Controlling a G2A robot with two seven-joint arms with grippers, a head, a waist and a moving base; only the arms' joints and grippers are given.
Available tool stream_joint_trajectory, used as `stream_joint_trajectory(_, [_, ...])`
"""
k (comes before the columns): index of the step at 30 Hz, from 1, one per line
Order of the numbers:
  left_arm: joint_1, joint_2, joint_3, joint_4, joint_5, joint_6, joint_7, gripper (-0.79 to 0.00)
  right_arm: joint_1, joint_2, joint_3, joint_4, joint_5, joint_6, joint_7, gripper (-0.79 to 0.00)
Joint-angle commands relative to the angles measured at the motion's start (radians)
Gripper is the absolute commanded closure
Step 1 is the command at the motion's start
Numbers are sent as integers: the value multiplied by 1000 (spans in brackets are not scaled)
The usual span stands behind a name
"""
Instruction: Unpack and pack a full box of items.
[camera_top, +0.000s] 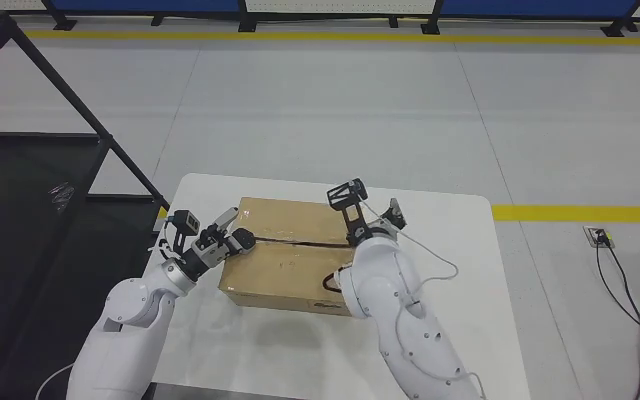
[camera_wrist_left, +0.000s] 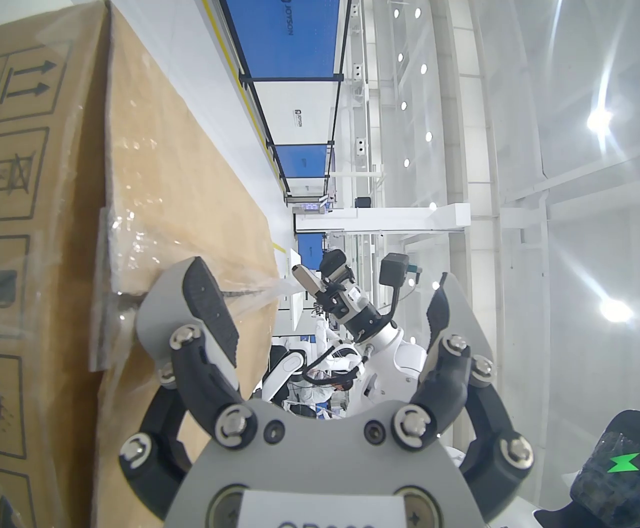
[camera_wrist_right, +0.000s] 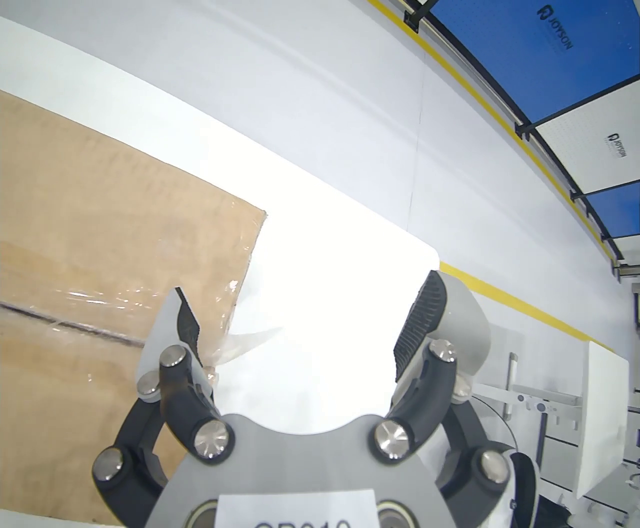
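The cardboard box (camera_top: 290, 255) sits closed on the white table (camera_top: 450, 300), left of centre and nearer the far edge. Its long axis runs parallel to that edge. Clear tape (camera_wrist_right: 90, 300) covers the centre seam, which follows the same line from end to end. The left gripper (camera_top: 230, 237) is at the box's left end with its fingers spread wide. One pad (camera_wrist_left: 210, 305) is just beside the seam's end; I cannot tell whether it touches. The right gripper (camera_wrist_right: 306, 300) is at the right end, also wide open, with one finger over the box top and the other over bare table. A loose tape tail (camera_wrist_right: 250, 340) sticks out there.
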Motion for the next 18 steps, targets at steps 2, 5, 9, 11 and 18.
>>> stream_joint_trajectory(2, [0,0,0,1,-1,-1,1,-785,-22,-4,45,-58,119,36,-58,-785])
stream_joint_trajectory(5, [0,0,1,1,-1,-2,0,-785,-38,-11,91,-91,297,58,-153,-785])
stream_joint_trajectory(9, [0,0,2,0,-3,-3,0,-785,-30,-18,145,-82,524,31,-250,-785])
stream_joint_trajectory(11, [1,1,1,-2,-4,-4,0,-785,-25,-19,161,-72,586,17,-300,-785])
stream_joint_trajectory(18, [6,2,-2,-5,-6,-3,3,-785,50,-21,193,58,871,-135,-224,-785])
